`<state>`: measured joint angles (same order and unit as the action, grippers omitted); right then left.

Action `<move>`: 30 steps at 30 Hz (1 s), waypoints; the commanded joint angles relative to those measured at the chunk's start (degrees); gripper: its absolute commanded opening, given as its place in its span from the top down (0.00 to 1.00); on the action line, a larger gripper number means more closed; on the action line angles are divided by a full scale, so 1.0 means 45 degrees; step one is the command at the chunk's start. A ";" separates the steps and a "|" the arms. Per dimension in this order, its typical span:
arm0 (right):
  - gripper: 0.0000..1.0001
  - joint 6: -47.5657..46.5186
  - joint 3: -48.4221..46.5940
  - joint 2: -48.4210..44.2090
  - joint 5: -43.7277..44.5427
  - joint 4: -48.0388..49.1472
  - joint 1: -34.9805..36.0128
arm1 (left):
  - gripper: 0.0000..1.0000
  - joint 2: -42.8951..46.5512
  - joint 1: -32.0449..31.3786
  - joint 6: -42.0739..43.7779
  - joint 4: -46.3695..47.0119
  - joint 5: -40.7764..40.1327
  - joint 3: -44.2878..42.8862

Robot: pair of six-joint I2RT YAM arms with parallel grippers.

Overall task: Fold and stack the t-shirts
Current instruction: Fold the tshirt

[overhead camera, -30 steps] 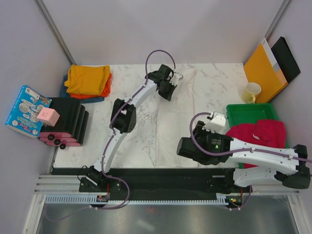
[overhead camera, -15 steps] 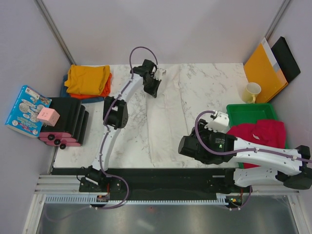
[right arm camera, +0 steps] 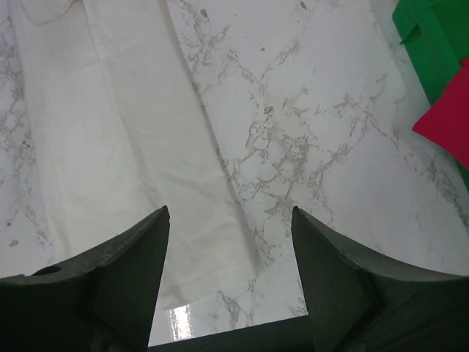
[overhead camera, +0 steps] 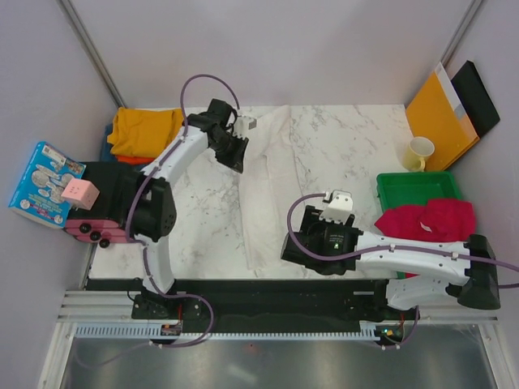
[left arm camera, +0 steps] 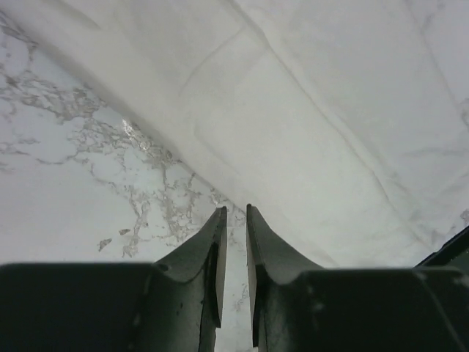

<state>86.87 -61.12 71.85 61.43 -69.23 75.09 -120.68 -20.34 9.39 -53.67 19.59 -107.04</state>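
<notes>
At the middle of the marble desk [overhead camera: 357, 138], a white t-shirt [overhead camera: 270, 186], folded lengthwise into a long narrow strip from the far edge toward the near edge, flat on the surface. In the left wrist view, white cloth across the upper part, with a folded edge slanting down to the right and bare marble to its left.

Left gripper [overhead camera: 238, 156] just beside the far left end of the strip. Fingers [left arm camera: 212, 249] parted by only a thin slit, grasping nothing, tips just short of the cloth edge.

Right gripper [overhead camera: 292, 247] by the near right side of the strip. Fingers [right arm camera: 132, 257] spread wide, released, with only the shirt's near corner and bare marble below the gap.

At the far left corner, a folded mustard yellow t-shirt [overhead camera: 144, 130] on top of an orange t-shirt [overhead camera: 128, 160], with a sliver of a blue t-shirt [overhead camera: 106, 146] under both.

At the right edge, a crumpled crimson-pink t-shirt [overhead camera: 426, 219], draped over the near part of a green tray [overhead camera: 413, 186].

Behind the tray, a pale yellow mug [overhead camera: 419, 151]. Against the wall, an orange-yellow envelope [overhead camera: 438, 109] with a flat black item [overhead camera: 478, 97] beside it.

Off the left edge, a colourful box [overhead camera: 40, 185] and a pink cube [overhead camera: 79, 192] on a black-and-pink stack [overhead camera: 113, 203].
</notes>
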 commanded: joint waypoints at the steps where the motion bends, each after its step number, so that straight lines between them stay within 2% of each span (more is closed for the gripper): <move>1: 0.26 -0.1957 0.0944 -0.0205 -0.0426 0.2875 -0.0474 | 0.76 0.4581 0.0378 0.0198 0.0404 0.0391 0.2553; 5: 0.28 -0.4046 0.2076 -0.0148 -0.1755 0.5186 -0.1781 | 0.77 0.6499 0.0496 0.0940 -0.0688 0.0607 0.4137; 6: 0.30 -0.4360 0.2118 -0.0051 -0.1834 0.5480 -0.1862 | 0.78 0.6873 0.0496 0.1251 -0.1000 0.0568 0.4642; 7: 0.37 -0.5195 0.2099 0.0202 -0.1950 0.5947 -0.1920 | 0.78 0.7225 0.0477 0.1370 -0.1428 0.0490 0.4879; 9: 0.39 -0.5922 0.1749 0.0573 -0.2068 0.6146 -0.2038 | 0.78 0.8455 0.0477 0.1604 -0.1705 0.0275 0.5754; 13: 0.35 -0.7039 0.1142 0.1881 -0.2615 0.6186 -0.2155 | 0.77 1.0370 0.0477 0.1470 -0.1610 0.0743 0.7437; 17: 0.32 -0.7136 0.1374 0.1670 -0.2790 0.6730 -0.2427 | 0.78 1.0724 0.0477 0.0845 -0.1199 0.0510 0.8552; 22: 0.29 -0.8189 0.1474 0.1085 -0.3104 0.7319 -0.3345 | 0.82 1.1348 0.0827 0.0005 0.0302 -0.0426 0.9432; 23: 0.29 -0.8327 0.1377 0.0928 -0.3007 0.7280 -0.3521 | 0.84 1.1504 0.1234 -0.0228 0.0634 -0.1357 0.9471; 25: 0.28 -0.8814 0.1357 0.0248 -0.2636 0.7240 -0.3697 | 0.84 1.2223 0.1918 -0.0892 0.1669 -0.1891 0.9491; 27: 0.28 -0.9341 0.1201 -0.0242 -0.2053 0.7260 -0.3932 | 0.82 1.2928 0.2818 -0.1537 0.2527 -0.2613 0.9394; 30: 0.27 -1.0746 0.0752 -0.1044 -0.1156 0.7279 -0.4205 | 0.76 1.4451 0.2937 -0.1326 0.4383 -0.2814 0.9140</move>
<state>46.81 -53.80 72.20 49.41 -37.98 57.43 -64.88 -8.19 6.70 -47.62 10.98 -63.53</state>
